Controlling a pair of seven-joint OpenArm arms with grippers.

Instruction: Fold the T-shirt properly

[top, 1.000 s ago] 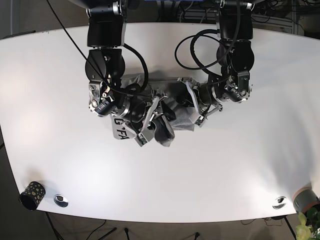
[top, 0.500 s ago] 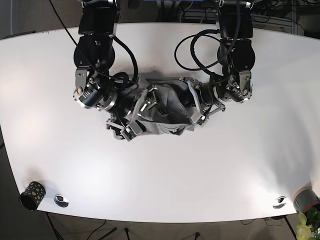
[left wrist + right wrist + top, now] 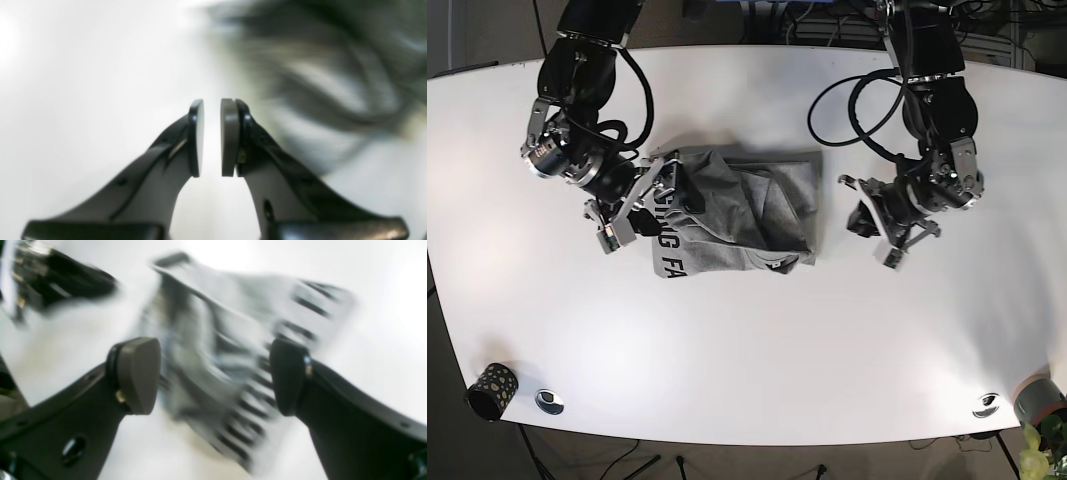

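Pads of the left gripper stand almost together with only a thin slit between them and nothing caught there, white table beneath and the blurred grey T-shirt off at 2 o'clock. Right gripper is spread wide and empty, with the shirt's lettered part lying between and beyond its 2 fingers. From the base view the T-shirt lies crumpled mid-table, between both arms.

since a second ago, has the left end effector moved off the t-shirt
Yes. In the base view the left end effector has pulled away from the grey T-shirt toward that view's right, over bare white table. It holds no cloth.
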